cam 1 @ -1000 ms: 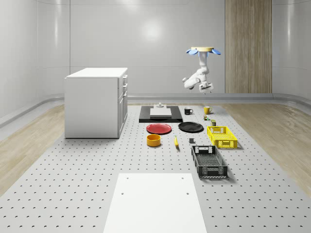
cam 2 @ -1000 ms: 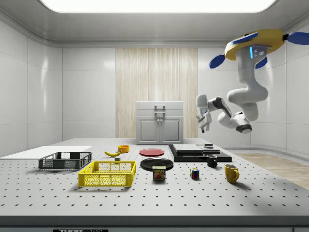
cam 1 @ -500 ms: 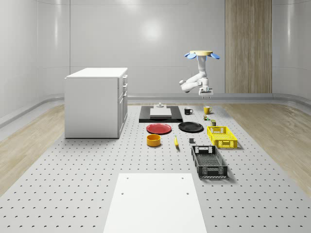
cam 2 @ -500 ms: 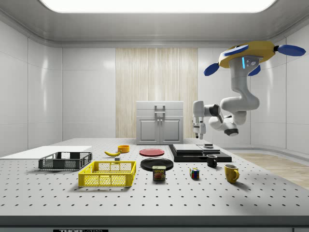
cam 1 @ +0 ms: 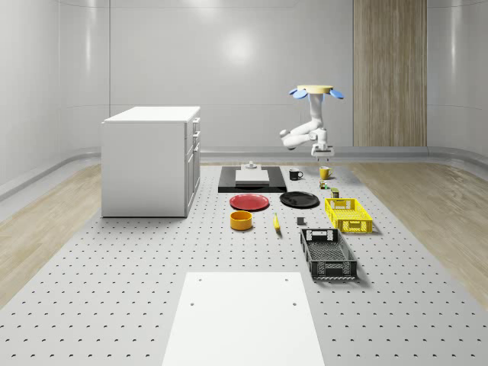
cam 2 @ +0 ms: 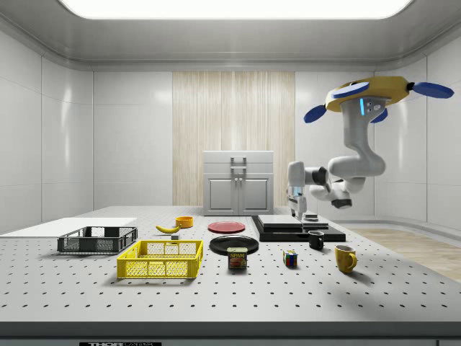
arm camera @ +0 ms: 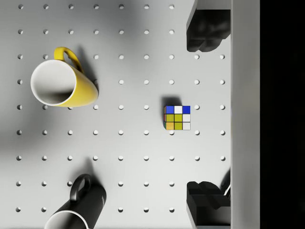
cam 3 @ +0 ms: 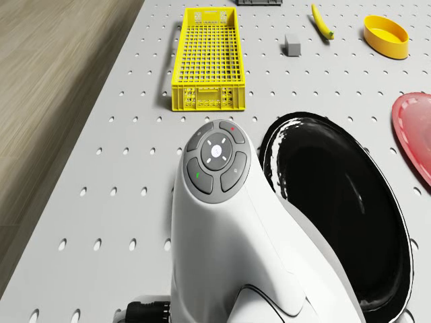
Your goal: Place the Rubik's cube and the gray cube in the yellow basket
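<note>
Straight below my gripper (arm camera: pixel 204 117), near the table's far edge, sits the Rubik's cube (arm camera: pixel 177 118), between my spread-apart fingers (arm camera: pixel 205 33), while my drone (cam 2: pixel 374 92) hovers above.

The long perforated grey table (cam 1: pixel 114 305) is viewed from high beyond one end, at a distance. It is seen again from low at one long edge (cam 2: pixel 216 303). The yellow mesh basket (cam 1: pixel 348 214) (cam 2: pixel 160 260) (cam 3: pixel 205 59) is shared by both views — and by the drone camera, angled forward and down. The wrist camera is aimed straight down, close over the multicoloured Rubik's cube (arm camera: pixel 177 118) (cam 2: pixel 289 259).
</note>
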You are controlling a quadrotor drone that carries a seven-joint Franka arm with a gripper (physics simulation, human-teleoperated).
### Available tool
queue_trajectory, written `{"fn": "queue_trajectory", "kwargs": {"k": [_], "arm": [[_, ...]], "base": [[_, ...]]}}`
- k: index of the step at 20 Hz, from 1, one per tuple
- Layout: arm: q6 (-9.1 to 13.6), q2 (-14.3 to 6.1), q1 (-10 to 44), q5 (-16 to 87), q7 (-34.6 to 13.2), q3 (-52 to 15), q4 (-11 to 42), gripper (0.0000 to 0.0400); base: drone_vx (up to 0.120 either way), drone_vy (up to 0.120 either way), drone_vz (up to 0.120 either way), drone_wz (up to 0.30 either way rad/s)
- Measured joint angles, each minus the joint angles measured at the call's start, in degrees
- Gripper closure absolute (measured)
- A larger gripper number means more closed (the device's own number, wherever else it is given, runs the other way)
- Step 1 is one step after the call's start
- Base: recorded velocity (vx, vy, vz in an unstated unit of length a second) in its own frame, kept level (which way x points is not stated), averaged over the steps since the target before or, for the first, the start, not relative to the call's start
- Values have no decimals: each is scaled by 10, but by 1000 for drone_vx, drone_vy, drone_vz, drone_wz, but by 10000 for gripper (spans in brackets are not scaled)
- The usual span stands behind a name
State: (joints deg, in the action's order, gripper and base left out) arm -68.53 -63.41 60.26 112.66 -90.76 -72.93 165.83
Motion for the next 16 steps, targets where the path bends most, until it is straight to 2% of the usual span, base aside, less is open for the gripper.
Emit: {"fn": "queue_trajectory", "kwargs": {"k": [9, 12, 16], "arm": [[-23, -27, 12, -14, -11, -10, -2, 0], [-30, -36, 15, -18, -14, -13, -2, 0], [-41, -47, 19, -24, -17, -16, -3, 0]], "base": [[0, 0, -120, 0], [93, 0, -120, 0], [10, 0, -120, 0]]}}
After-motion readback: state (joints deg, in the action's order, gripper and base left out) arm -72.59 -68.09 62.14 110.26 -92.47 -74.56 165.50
